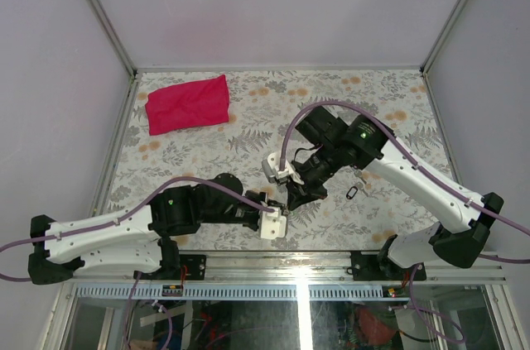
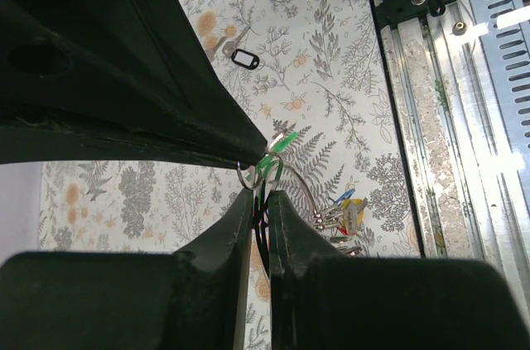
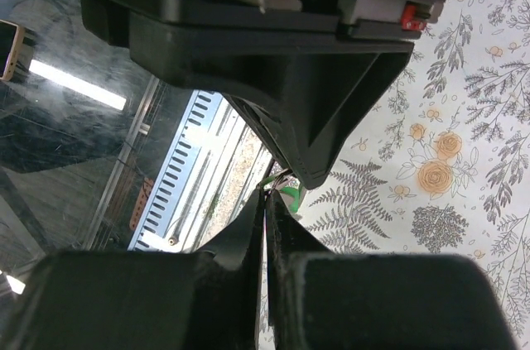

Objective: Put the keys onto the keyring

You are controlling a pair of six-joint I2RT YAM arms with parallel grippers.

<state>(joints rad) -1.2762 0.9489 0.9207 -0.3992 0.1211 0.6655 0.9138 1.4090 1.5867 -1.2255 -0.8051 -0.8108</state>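
Threading: the step in hand, I judge; a green key (image 2: 280,143) meets the keyring (image 2: 244,178) between both arms, near the bench's (image 2: 331,77) front edge.
Left fingers (image 2: 224,267): pinched on the thin, shiny wire ring.
Right fingers (image 3: 240,251): closed at the green plastic head; the grip itself is hidden.
Other keys (image 2: 344,211): blue and yellow heads, clustered at the wire's lower end.
Next: a fine slide of the key's hole along the wire.
Bench: matte floral cloth.
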